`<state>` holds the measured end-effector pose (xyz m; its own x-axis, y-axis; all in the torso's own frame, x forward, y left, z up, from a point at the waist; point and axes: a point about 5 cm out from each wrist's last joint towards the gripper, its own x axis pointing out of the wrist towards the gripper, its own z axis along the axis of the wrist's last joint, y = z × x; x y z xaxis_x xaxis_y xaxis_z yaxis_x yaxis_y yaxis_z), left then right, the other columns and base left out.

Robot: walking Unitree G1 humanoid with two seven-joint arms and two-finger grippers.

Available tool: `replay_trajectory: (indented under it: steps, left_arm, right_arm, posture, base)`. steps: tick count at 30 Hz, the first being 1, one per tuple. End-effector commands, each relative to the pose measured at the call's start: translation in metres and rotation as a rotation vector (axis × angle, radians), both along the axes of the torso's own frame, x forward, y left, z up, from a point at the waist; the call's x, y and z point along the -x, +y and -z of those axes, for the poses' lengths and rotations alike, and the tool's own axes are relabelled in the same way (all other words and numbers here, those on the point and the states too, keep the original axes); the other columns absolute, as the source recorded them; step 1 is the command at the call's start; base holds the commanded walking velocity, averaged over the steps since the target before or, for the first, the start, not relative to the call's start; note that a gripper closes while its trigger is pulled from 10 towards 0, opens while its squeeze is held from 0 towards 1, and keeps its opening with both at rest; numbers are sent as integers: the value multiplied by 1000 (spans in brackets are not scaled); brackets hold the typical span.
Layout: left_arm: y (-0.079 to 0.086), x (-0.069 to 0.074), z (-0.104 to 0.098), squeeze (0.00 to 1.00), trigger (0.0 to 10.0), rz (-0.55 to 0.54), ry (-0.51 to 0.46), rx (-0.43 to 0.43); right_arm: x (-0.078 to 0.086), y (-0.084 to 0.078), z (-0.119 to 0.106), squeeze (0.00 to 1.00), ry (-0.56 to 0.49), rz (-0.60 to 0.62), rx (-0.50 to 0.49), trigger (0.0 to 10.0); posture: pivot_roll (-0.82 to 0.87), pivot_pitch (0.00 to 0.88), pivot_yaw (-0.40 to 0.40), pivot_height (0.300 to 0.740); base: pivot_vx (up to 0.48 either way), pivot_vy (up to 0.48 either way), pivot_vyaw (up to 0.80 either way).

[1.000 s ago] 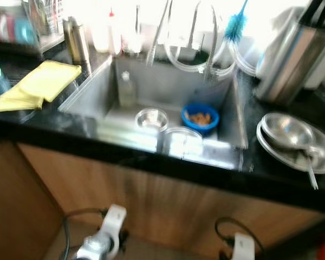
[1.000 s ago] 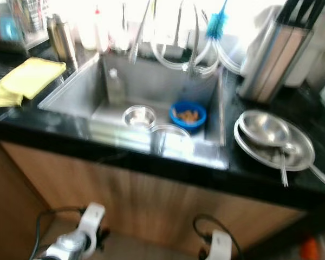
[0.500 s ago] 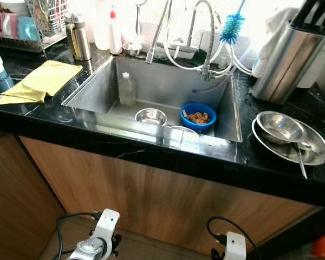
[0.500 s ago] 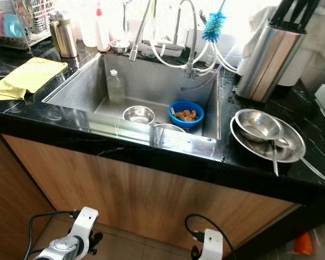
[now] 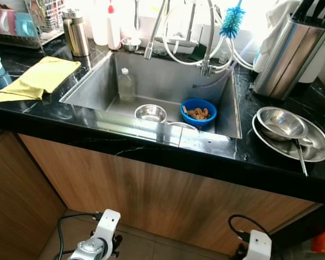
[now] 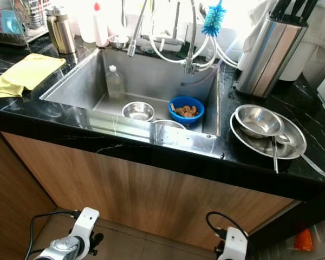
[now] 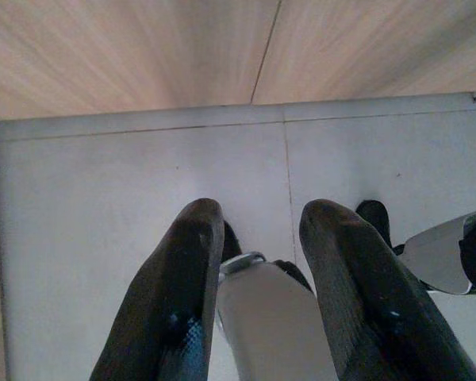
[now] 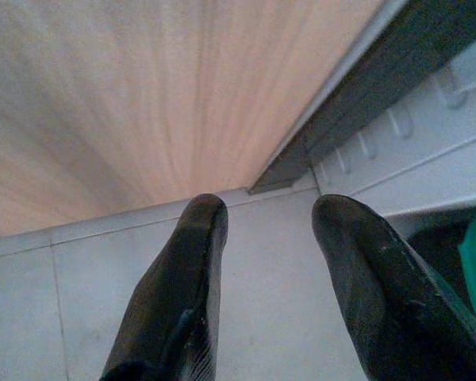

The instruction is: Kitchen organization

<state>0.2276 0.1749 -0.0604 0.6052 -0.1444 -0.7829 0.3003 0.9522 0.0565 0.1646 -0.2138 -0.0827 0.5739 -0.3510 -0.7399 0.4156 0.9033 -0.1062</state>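
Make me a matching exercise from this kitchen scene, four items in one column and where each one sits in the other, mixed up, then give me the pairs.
Items:
1. yellow cloth
2. blue bowl
3. steel plate
4. blue brush

Places:
A. inside the sink, holding brown food
B. up by the tap hoses behind the sink
C. on the counter left of the sink
D. on the counter right of the sink, with a steel bowl on it

Pairs: 1-C, 2-A, 3-D, 4-B
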Motion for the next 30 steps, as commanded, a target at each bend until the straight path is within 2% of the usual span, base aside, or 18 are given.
replay_trajectory:
  steps: [1,3,5,6,8,10,13,15,20,22,25,26,30]
  left_arm:
    - [-1,2,2,0,10000,10,22,-2]
    - [-1,2,1,0,10000,16,23,-2]
    - [-2,1,1,0,10000,20,22,-3]
    - [-2,1,1,0,10000,20,22,-3]
    - [-2,1,1,0,10000,21,22,-4]
    - [-2,1,1,0,10000,21,23,-4]
    - [-3,1,1,0,10000,23,24,-3]
    - [-3,1,1,0,10000,24,24,-3]
    - [-3,1,1,0,10000,26,24,-4]
    - [-3,0,1,0,10000,26,24,-6]
    - [-3,0,1,0,10000,26,24,-7]
    - [-3,0,1,0,10000,28,25,-8]
    - [-3,0,1,0,10000,33,27,-10]
  right_arm:
    - [3,-5,-1,0,-2,36,10,10000]
    - [4,-6,-4,0,-26,86,29,10000]
    - [0,-4,-15,0,-134,87,61,10000]
    - [-2,-3,-19,0,-170,76,72,10000]
    - [-7,1,-31,0,-240,-30,155,10000]
    - [-6,5,-33,0,-261,-52,158,10000]
    - [-3,6,-36,0,-294,-15,133,10000]
    - [-1,5,-41,0,-312,-11,156,10000]
    - [4,1,-67,0,-420,-12,271,10000]
    - [8,-7,-86,0,-492,28,356,10000]
    - [9,-8,-92,0,-507,35,381,10000]
    - [11,-12,-102,0,-533,65,425,10000]
    - [9,-20,-122,0,-581,122,496,10000]
  posture:
    - [169,46,-105,711]
    - [164,46,-109,711]
    - [164,46,-109,711]
    - [164,46,-109,711]
    - [158,45,-109,711]
    - [155,46,-107,711]
    - [154,44,-110,711]
    - [154,43,-112,711]
    - [155,40,-117,711]
    - [152,40,-117,711]
    - [151,38,-118,711]
    - [150,36,-119,711]
    - [150,32,-119,711]
  base:
    - [0,0,0]
    - [0,0,0]
    - [0,0,0]
    - [0,0,0]
    - [0,0,0]
    - [0,0,0]
    - [0,0,0]
    - [0,0,0]
    - [0,0,0]
    - [0,0,0]
    - [0,0,0]
    - [0,0,0]
    - [0,0,0]
